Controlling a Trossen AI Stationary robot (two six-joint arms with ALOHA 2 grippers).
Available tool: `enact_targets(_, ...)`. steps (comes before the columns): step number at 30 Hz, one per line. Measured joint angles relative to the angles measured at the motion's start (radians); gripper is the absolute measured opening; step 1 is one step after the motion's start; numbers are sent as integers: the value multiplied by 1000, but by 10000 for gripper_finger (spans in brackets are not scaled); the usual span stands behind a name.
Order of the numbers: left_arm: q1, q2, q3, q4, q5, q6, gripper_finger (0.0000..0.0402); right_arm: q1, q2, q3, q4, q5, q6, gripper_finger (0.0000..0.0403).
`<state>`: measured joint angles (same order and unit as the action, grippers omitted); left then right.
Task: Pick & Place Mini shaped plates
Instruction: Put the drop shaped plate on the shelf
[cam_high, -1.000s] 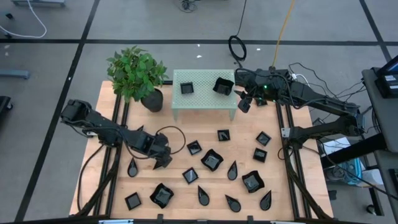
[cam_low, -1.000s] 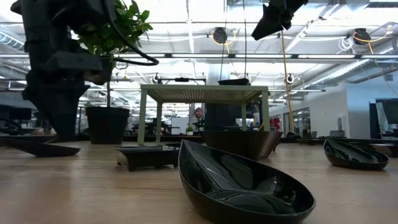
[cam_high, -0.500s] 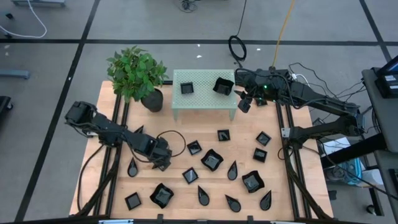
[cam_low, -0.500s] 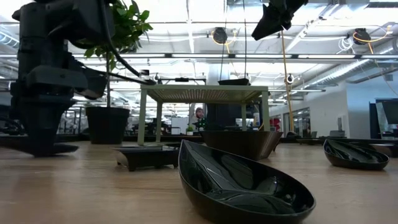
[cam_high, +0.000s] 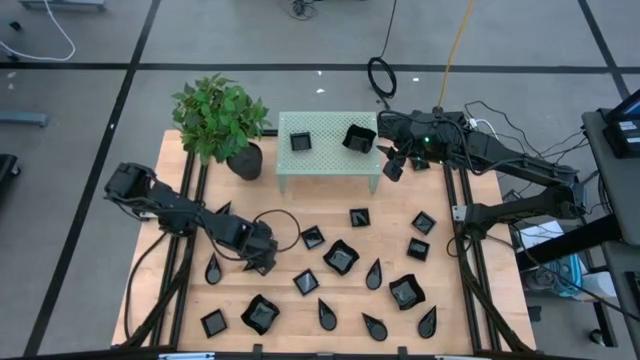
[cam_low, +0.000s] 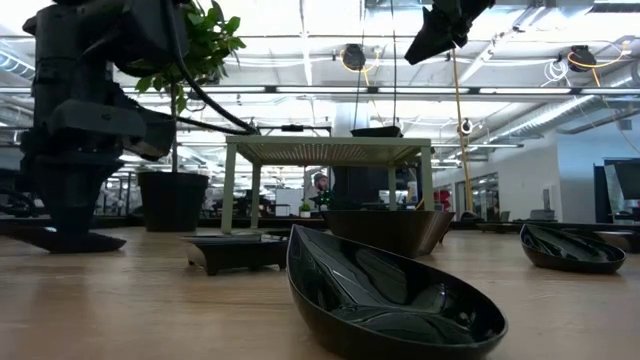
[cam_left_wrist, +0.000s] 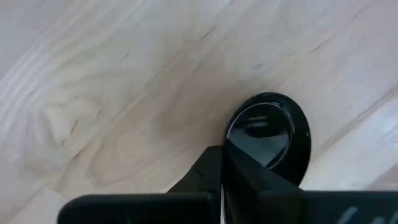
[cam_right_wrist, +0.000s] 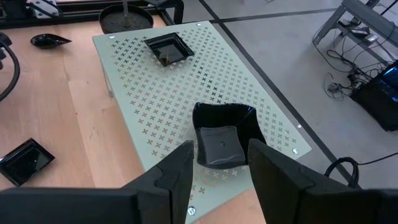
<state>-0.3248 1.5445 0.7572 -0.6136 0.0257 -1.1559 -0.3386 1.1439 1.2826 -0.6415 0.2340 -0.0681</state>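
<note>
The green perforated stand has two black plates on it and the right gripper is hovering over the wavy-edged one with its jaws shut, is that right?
Not quite. The right gripper is open; the right wrist view shows its jaws spread either side of the wavy-edged plate. The rest holds: the green perforated stand carries two black plates, the other a small square plate.

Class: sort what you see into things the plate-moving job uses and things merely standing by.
In the job: mini shaped plates, perforated stand already bearing two, left gripper shut on a teardrop plate, right gripper.
Standing by: potted plant, cable loop.
</note>
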Motion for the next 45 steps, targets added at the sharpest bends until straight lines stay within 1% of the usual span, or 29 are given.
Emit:
enact_targets(7, 7, -100, 0, 35, -24, -5, 5, 0, 0, 0, 0, 0, 0, 141)
enact_targets(10, 19, -147, 20, 42, -46, 22, 8, 0, 0, 0, 0, 0, 0, 141)
enact_targets(14, 49, -207, 74, 69, -112, 132, 5, 0, 0, 0, 0, 0, 0, 141)
enact_targets(19, 118, -245, 166, 164, -244, 312, 11, 0, 0, 0, 1, 0, 0, 141)
enact_targets(22, 184, -242, 227, 165, -262, 405, 13, 0, 0, 0, 1, 0, 2, 141)
enact_targets(26, 291, -214, 287, 165, -244, 519, 4, 0, 0, 0, 0, 0, 1, 141)
enact_targets(30, 403, -164, 359, 174, -243, 604, 11, 0, 0, 0, 0, 0, 0, 141)
enact_targets(34, 495, -84, 454, 199, -243, 709, 8, 0, 0, 0, 0, 0, 0, 141)
enact_targets(39, 573, 37, 583, 193, -240, 788, 7, 0, 0, 0, 0, 0, -7, 141)
enact_targets(42, 607, 103, 646, 188, -241, 808, 13, 0, 0, 0, 0, 0, -24, 141)
enact_targets(45, 632, 160, 694, 182, -240, 812, 10, 0, 0, 0, 0, 0, -31, 141)
